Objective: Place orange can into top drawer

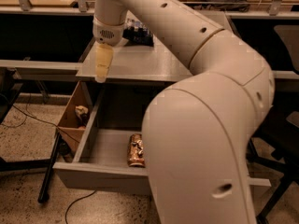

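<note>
The orange can (pixel 136 150) lies on its side on the floor of the open top drawer (pixel 96 175), near the middle front. My gripper (pixel 102 66) hangs pointing down over the left front edge of the grey cabinet top (pixel 140 62), well above and to the left of the can, holding nothing that shows. The large cream arm (pixel 205 125) fills the right of the view and hides the drawer's right half.
A dark blue chip bag (pixel 138 33) lies at the back of the cabinet top. A brown cardboard box (pixel 74 118) with small items stands against the drawer's left side. A black stand leg (pixel 49 171) and a cable lie on the floor at left.
</note>
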